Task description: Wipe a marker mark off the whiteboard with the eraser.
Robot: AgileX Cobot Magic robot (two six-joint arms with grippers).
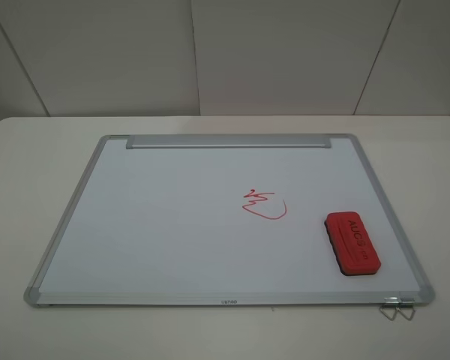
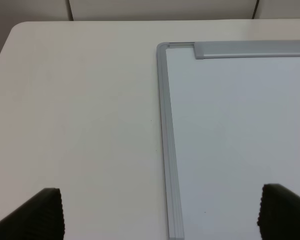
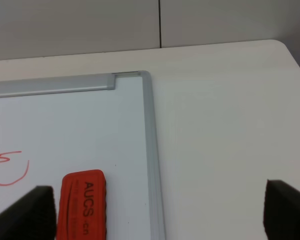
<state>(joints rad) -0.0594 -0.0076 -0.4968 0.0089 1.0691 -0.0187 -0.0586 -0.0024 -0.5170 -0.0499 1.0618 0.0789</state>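
The whiteboard (image 1: 165, 225) lies flat on the table, its silver tray bar (image 1: 229, 141) along the far edge. The only drawing on it is a red squiggle over a rounded bowl-shaped loop (image 1: 265, 203), near the middle, also in the right wrist view (image 3: 7, 167). No character-like marker mark shows anywhere. The red eraser (image 1: 352, 244) rests on the board's right part, lettering up, right of the drawing. My right gripper (image 3: 157, 215) hangs open above the board's right frame, the eraser (image 3: 83, 205) near one finger. My left gripper (image 2: 165, 220) is open over the left frame. Neither gripper appears in the high view.
The white table (image 1: 30, 172) surrounds the board, with a pale wall behind it. A small metal clip (image 1: 396, 308) sticks out from the board's near right corner. Bare board surface (image 2: 240, 140) fills the left half.
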